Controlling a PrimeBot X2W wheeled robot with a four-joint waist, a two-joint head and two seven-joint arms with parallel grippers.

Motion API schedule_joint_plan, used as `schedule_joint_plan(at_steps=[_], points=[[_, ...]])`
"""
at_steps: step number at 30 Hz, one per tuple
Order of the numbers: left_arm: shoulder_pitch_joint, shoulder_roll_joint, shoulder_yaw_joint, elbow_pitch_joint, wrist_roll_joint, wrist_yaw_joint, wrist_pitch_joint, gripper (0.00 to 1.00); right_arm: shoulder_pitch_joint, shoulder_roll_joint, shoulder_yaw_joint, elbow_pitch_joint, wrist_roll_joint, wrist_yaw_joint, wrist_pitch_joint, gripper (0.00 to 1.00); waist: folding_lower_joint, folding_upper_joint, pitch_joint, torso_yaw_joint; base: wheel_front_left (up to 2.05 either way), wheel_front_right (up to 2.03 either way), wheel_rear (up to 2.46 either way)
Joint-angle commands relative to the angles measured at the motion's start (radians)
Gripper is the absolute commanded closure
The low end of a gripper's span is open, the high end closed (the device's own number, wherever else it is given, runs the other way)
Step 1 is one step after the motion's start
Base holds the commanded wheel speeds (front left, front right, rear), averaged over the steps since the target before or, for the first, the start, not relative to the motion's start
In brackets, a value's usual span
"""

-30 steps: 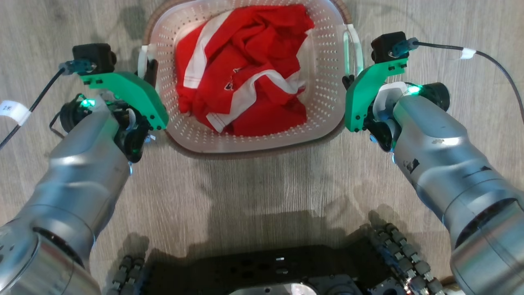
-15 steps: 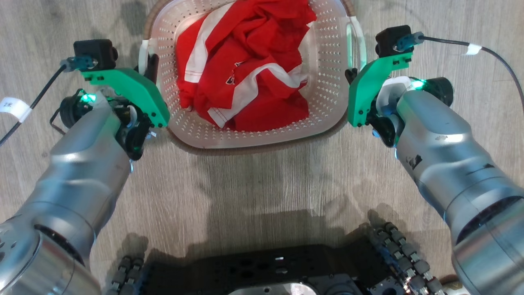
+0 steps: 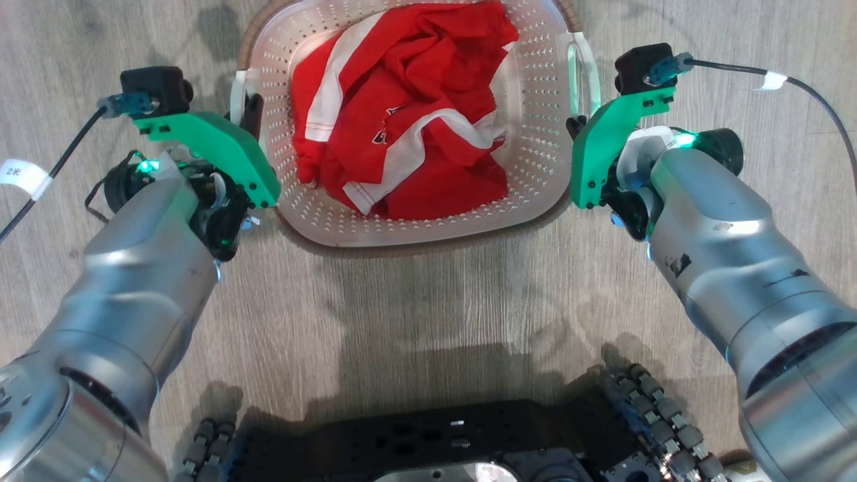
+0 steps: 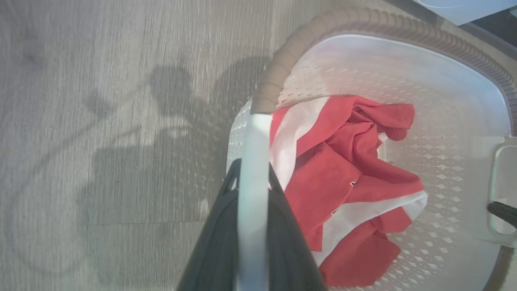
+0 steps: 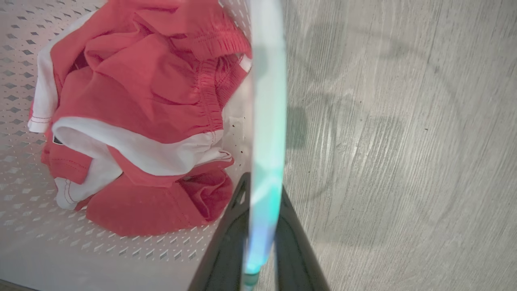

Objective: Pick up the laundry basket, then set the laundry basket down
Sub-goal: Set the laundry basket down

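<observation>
Both arms forward, elbows out; left end effector [image 3: 251, 115] and right end effector [image 3: 573, 127] each pinched closed on a laundry basket [image 3: 535, 100] handle.

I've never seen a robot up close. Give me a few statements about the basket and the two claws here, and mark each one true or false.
1. The laundry basket holds a crumpled red and white garment. True.
2. The left gripper is shut on the basket's left handle. True.
3. The right gripper hangs open, away from the basket. False: it is shut on the right handle.
4. The basket's rim is blue. False: it is brown with a woven look.
5. The basket is over a table. False: grey wood-look floor lies below it.
</observation>
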Motion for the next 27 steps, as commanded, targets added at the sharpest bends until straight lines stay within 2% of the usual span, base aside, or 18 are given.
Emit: schedule_joint_plan(at_steps=[1,2,3,16,27], points=[[0.004,0.037,0.024,-0.003,-0.023,-0.007,0.005,0.90,0.071,-0.015,0.006,0.013,-0.013,-0.011,-0.005,1.00,0.0000,-0.0001,0.000,0.002,0.00,0.00,0.00],[0.004,0.037,0.025,-0.004,-0.028,-0.007,0.008,0.39,0.074,-0.013,0.008,0.006,-0.011,-0.011,-0.011,0.56,0.0000,-0.0001,0.000,0.003,0.00,0.00,0.00],[0.003,0.037,0.024,-0.003,-0.031,-0.007,0.012,0.00,0.077,-0.012,0.013,-0.003,-0.011,-0.011,-0.015,0.00,0.0000,-0.0001,-0.001,0.003,0.00,0.00,0.00],[0.014,0.038,0.004,-0.002,-0.042,-0.007,-0.010,0.00,0.103,-0.030,0.042,-0.031,0.008,-0.011,-0.065,0.00,0.0000,-0.0001,-0.034,0.009,0.00,0.00,0.00],[0.100,0.027,-0.009,0.037,-0.005,-0.007,-0.035,0.00,0.186,-0.054,0.053,-0.057,0.021,-0.011,-0.210,0.00,0.0000,-0.0001,-0.208,0.026,0.00,0.00,0.00]])
